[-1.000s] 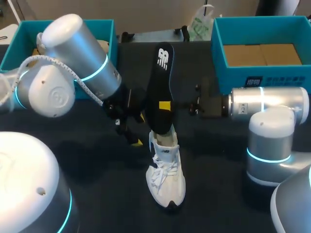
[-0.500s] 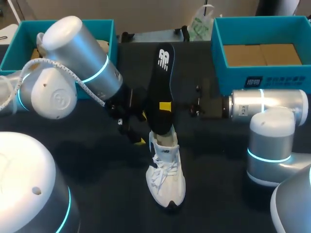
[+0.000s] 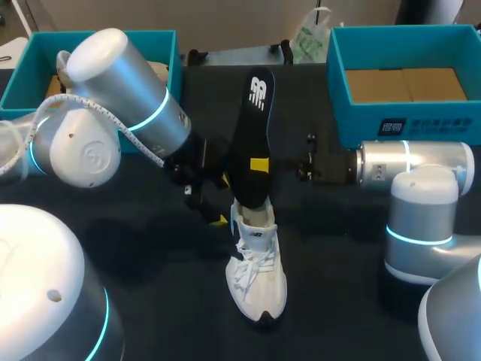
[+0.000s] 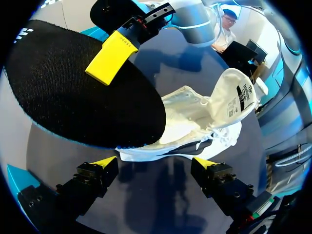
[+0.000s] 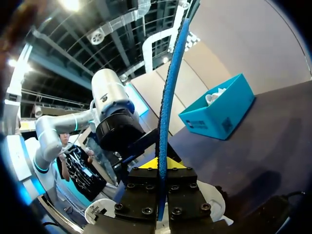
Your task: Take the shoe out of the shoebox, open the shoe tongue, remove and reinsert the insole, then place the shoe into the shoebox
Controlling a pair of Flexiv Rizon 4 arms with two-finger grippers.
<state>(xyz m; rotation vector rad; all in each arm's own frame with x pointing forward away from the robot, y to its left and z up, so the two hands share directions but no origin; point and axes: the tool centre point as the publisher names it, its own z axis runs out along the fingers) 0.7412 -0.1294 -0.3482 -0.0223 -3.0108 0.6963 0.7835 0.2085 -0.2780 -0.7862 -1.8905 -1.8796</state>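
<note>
The flat black insole (image 3: 252, 135), felt-topped with a blue foam underside, stands upright, its lower end in the white mesh shoe (image 3: 256, 278) on the dark table (image 3: 346, 301). The right pincer (image 3: 259, 165) grips it mid-length. The left pincer (image 3: 220, 201) is spread wide, holding nothing, beside the shoe's heel.

White logo (image 3: 258, 92) on insole (image 3: 250, 139) out past right gripper (image 3: 258, 165) clamping it, printed tag (image 4: 242, 96) inside shoe tongue (image 4: 222, 90) just ahead of left gripper (image 4: 155, 168), white print patch (image 3: 391, 128) on shoebox (image 3: 440, 124) front wall – chars too small to read
</note>
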